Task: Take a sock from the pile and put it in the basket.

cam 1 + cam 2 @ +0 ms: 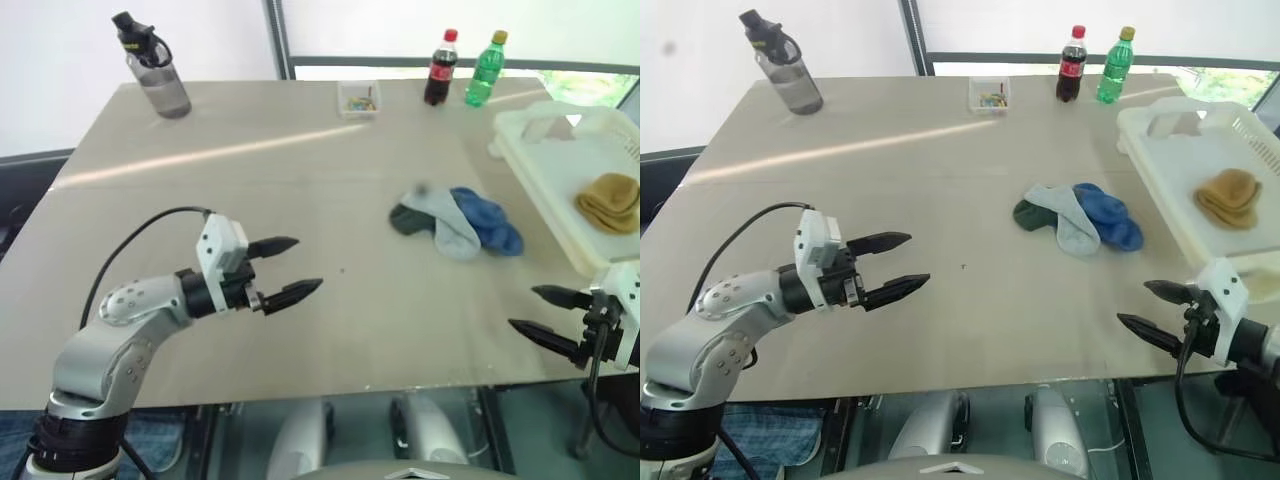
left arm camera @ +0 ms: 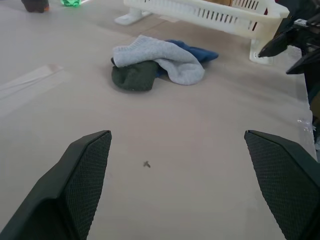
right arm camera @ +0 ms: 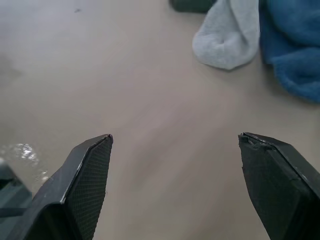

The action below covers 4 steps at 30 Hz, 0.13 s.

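The pile of socks lies right of the table's middle: a light grey sock over a dark green one, a bright blue sock beside them. A mustard-yellow sock lies inside the cream-white basket at the table's right edge. My left gripper hovers open over the table's left half, pointing toward the pile, nothing between its fingers. My right gripper hangs open at the front right corner, near the basket's near end and short of the pile.
Along the far edge stand a grey water bottle, a small clear box, a cola bottle and a green soda bottle. The table's front edge runs just below both grippers.
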Motion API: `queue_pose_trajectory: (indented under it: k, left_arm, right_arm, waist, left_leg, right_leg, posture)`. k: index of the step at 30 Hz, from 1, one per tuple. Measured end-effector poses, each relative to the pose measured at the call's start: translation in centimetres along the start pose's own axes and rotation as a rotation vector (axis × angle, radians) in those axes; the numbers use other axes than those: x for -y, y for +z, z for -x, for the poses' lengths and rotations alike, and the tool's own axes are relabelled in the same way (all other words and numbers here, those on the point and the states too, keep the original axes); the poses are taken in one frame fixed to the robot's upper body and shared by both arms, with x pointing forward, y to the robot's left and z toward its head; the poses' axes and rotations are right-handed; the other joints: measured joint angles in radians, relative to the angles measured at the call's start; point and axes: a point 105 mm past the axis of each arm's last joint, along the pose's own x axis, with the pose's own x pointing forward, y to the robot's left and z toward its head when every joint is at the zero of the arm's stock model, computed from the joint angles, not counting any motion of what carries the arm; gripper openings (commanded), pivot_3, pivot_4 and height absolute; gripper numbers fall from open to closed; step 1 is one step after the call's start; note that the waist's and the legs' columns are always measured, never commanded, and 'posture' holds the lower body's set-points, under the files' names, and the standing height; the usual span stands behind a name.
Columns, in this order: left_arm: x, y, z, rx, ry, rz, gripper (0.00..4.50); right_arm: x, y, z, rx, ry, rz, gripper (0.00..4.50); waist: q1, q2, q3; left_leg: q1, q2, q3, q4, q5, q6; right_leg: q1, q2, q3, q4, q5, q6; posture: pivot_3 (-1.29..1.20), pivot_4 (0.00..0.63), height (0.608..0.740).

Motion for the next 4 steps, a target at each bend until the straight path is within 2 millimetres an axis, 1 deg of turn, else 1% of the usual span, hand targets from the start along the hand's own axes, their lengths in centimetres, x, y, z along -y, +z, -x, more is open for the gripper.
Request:
queue_pose_trajectory:
  k: [2,4]
  left_arm:
    - [0.02,-0.53,0.63,-0.028,0.034,0.010,4.50]
    - [0.13,-0.99,1.07,-0.049,0.046,0.020,4.50]
  right_arm:
    - [0.33,0.01,0.76,-0.016,-0.025,0.021,4.11]
    - [0.43,0.16,1.04,-0.017,-0.027,0.024,4.11]
  waist:
    - [0.003,0.000,0.000]
    - [0.004,0.000,0.000]
  left_leg:
    - [0.001,0.000,0.000,0.002,0.000,0.000]
    - [0.000,0.000,0.000,0.002,0.000,0.000]
  right_leg:
    - [0.001,0.000,0.000,0.001,-0.001,-0.001]
    - [0.001,0.000,0.000,0.001,-0.001,-0.001]
  posture:
    - [0.00,0.150,0.740]
    - [0.00,0.150,0.740]
